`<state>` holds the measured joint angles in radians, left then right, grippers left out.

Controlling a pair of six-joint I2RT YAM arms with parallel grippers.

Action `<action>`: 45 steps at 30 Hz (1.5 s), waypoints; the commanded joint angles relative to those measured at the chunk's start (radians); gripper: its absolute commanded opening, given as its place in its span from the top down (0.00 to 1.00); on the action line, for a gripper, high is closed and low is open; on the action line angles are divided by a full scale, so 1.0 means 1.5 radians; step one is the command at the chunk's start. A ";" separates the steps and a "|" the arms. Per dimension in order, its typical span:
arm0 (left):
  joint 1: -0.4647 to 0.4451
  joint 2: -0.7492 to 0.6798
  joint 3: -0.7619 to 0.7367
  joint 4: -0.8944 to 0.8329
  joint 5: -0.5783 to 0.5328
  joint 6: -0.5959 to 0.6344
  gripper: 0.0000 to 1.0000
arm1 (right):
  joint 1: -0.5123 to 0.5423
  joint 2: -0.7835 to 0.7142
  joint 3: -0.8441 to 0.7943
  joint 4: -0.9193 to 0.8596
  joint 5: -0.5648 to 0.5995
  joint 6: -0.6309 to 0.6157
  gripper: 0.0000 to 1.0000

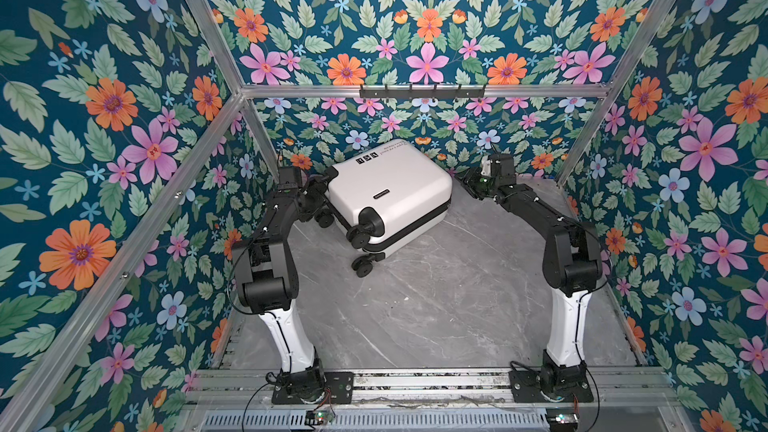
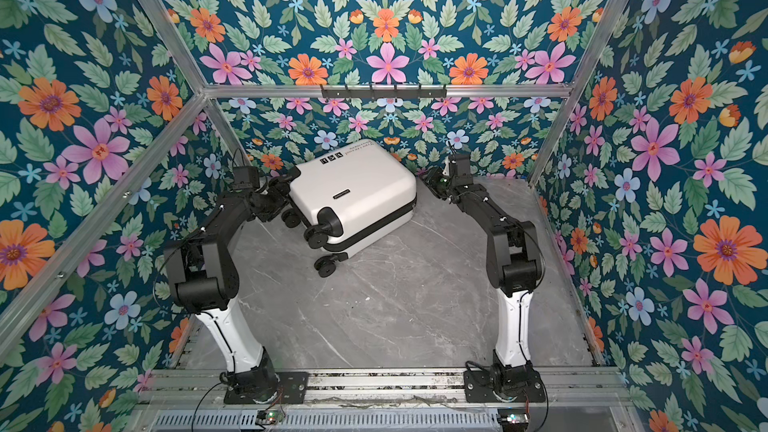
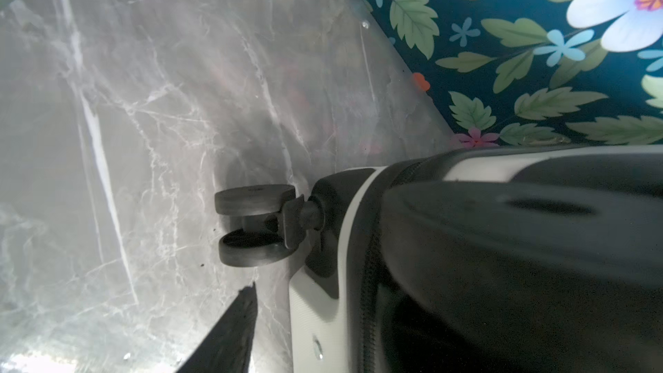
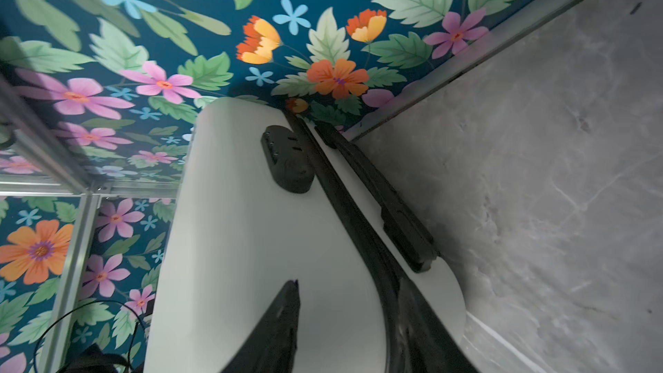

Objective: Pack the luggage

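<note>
Nearest me the grey table (image 1: 436, 309) gives open room between the two arm bases. Beyond that room the luggage (image 1: 388, 184) lies flat and zipped shut, so I cannot see inside, and its wheels (image 1: 365, 261) point toward me and leftward. My left gripper (image 1: 319, 197) sits at that wheeled end with fingers apart, one finger (image 3: 240, 321) just clear of the shell. My right gripper (image 1: 463, 184) is at the right-hand corner, fingers apart astride the zip (image 4: 344, 209), and the far corner crowds the back wall (image 1: 415, 126).
</note>
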<state>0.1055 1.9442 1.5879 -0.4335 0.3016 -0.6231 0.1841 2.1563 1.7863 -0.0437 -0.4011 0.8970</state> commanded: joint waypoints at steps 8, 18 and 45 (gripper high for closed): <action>-0.034 0.071 0.076 -0.031 0.049 0.051 0.42 | -0.007 0.190 0.232 -0.066 0.013 0.222 0.49; -0.040 0.082 0.096 -0.039 0.067 0.067 0.41 | -0.004 0.245 0.261 0.067 -0.092 0.251 0.53; -0.124 0.030 0.023 0.018 0.195 0.151 0.35 | 0.118 -0.293 -0.570 0.254 -0.073 0.096 0.55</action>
<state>-0.0082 1.9820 1.6192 -0.3786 0.3531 -0.3912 0.3359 1.7569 0.9424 0.3717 -0.3576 1.1194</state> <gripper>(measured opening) 0.646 0.443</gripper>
